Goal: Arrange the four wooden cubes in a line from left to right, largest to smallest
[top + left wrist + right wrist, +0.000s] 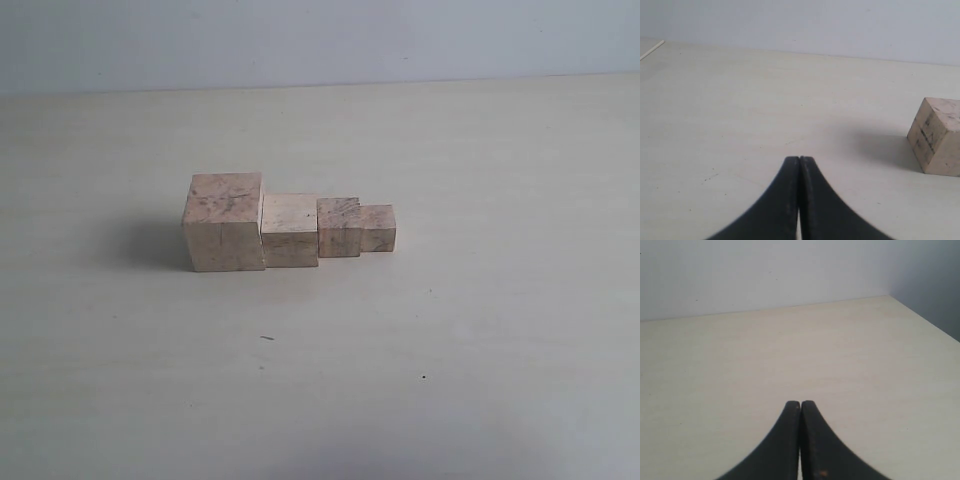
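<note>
Left wrist view: left gripper [800, 159] closed, well above the table [740, 100].

Soft, even light washes my table [480, 350] pale and flat. The cubes [290, 232] throw a faint, blurred shadow toward the exterior view's left, so the light comes from the right. In the wrist views my left gripper [799, 159] and right gripper [800, 403] loom dark and out of focus.
</note>
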